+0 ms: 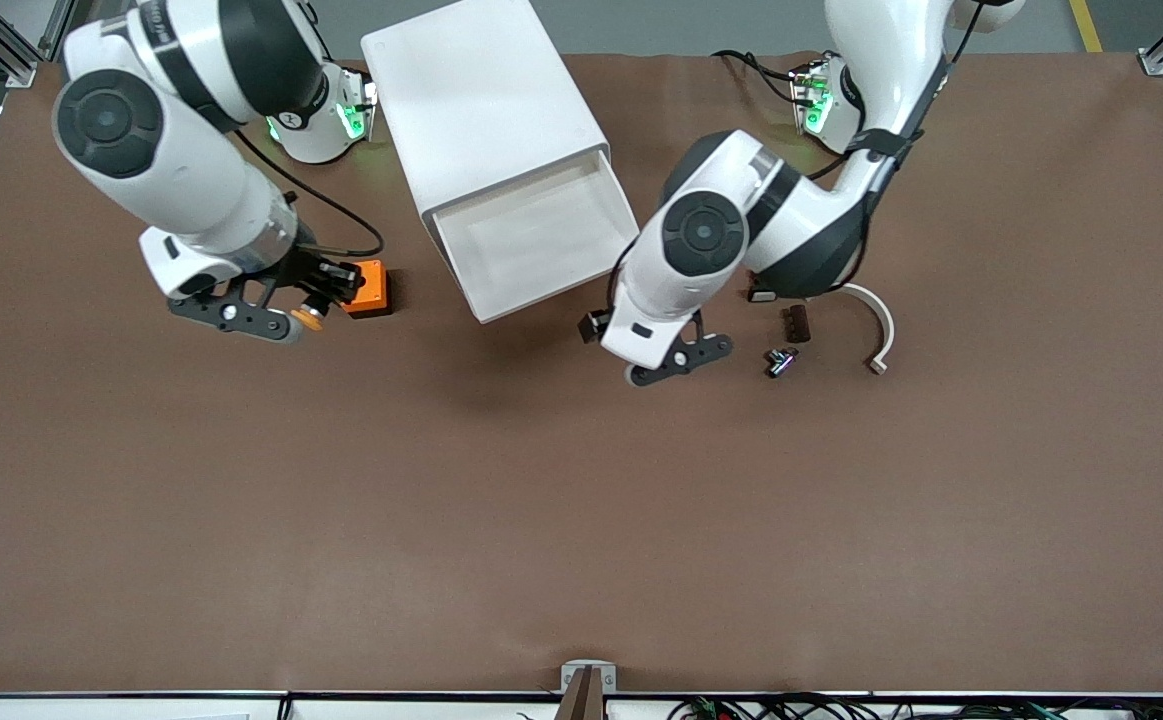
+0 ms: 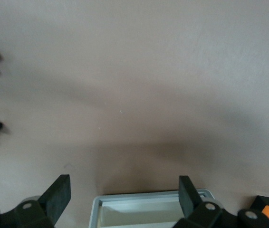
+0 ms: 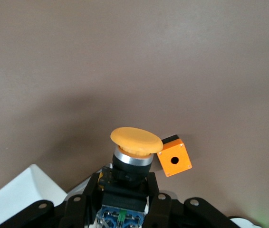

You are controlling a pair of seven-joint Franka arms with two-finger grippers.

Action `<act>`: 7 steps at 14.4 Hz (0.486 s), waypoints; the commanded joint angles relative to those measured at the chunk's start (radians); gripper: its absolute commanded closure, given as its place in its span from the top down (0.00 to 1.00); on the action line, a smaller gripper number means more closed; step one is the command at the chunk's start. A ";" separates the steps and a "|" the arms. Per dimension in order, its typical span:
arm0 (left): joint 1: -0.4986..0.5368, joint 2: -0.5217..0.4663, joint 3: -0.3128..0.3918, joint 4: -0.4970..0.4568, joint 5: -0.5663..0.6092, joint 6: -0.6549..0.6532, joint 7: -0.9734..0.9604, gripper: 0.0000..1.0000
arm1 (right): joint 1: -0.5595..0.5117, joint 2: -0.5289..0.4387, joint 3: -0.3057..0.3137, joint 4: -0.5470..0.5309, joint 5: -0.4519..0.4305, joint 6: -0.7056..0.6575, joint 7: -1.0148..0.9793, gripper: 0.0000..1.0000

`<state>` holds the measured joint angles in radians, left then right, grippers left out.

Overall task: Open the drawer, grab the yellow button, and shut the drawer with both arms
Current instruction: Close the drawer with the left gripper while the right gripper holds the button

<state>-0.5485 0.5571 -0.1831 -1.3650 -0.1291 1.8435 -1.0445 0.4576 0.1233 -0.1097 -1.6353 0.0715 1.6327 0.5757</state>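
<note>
The button (image 3: 133, 151) sat clamped between the fingers of the right gripper (image 3: 125, 190), held up in the air over the brown table (image 1: 581, 520) just beside an orange square box with a hole (image 1: 368, 288). Its cap was a wide, rounded orange dome above a silver ring and a black body, with a blue rear end showing between the fingers. The drawer (image 1: 531, 238), the top one of the white cabinet (image 1: 486, 110), stood pulled out toward the front camera, a shallow white tray. The left gripper (image 2: 125, 194) hovered over the table just past the drawer's front edge, its fingers spread wide and holding nothing. A small metal part (image 1: 780, 360), a dark block (image 1: 795, 323) and a curved white strip (image 1: 881, 330) lay near it, toward the left arm's end.
</note>
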 commanded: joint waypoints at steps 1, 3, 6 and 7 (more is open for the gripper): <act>-0.028 0.010 0.004 0.000 0.017 0.022 -0.031 1.00 | -0.049 -0.034 0.018 -0.043 -0.031 -0.001 -0.074 0.00; -0.059 0.021 0.002 0.000 0.058 0.048 -0.028 1.00 | -0.068 -0.047 0.018 -0.075 -0.050 0.015 -0.117 0.00; -0.100 0.040 0.002 0.003 0.077 0.060 -0.015 1.00 | -0.115 -0.053 0.018 -0.118 -0.056 0.053 -0.190 0.00; -0.100 0.041 0.002 0.003 0.077 0.059 -0.014 1.00 | -0.135 -0.053 0.018 -0.132 -0.061 0.068 -0.217 0.00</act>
<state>-0.6339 0.5962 -0.1834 -1.3658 -0.0764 1.8931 -1.0607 0.3700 0.1086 -0.1096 -1.7085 0.0250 1.6669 0.4129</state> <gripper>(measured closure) 0.000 0.577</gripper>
